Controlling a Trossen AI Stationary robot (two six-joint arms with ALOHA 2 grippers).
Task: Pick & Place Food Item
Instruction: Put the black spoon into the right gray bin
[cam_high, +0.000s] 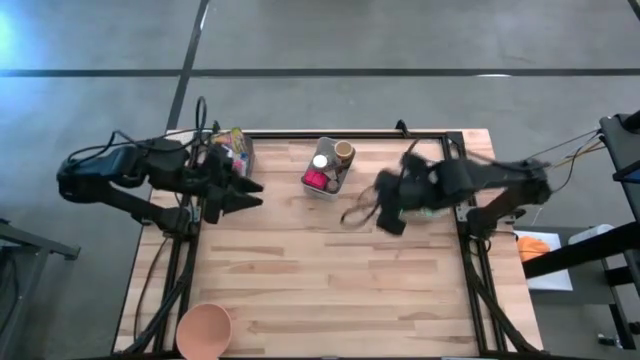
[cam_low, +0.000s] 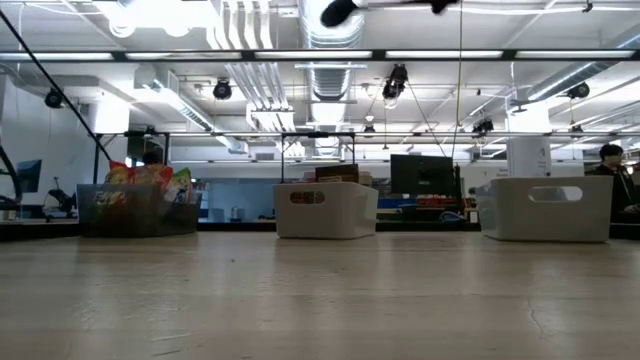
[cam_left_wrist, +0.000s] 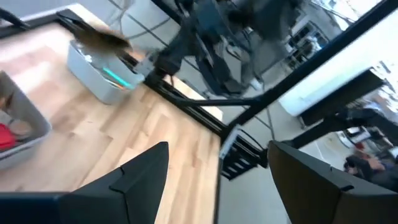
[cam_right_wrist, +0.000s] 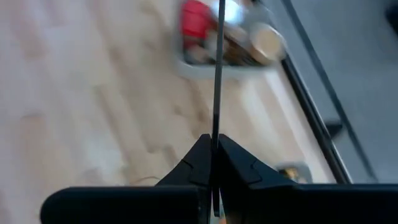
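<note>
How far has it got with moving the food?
Done: a pick, it seems. In hand: the right gripper has its jaws shut on a thin flat item near the middle bin. The left gripper waits open by the snack bin. Left: placing; nothing lies in the bowl.

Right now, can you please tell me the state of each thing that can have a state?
Left end effector: open, empty, beside the snack bin.
Right end effector: shut on a thin dark flat item, edge-on; what it is I cannot tell.
Snack bin: filled with colourful packets.
Middle bin: upright, holds a red item and round-topped containers.
Right bin: upright, contents hidden.
Pink bowl: upright, looks empty.
</note>
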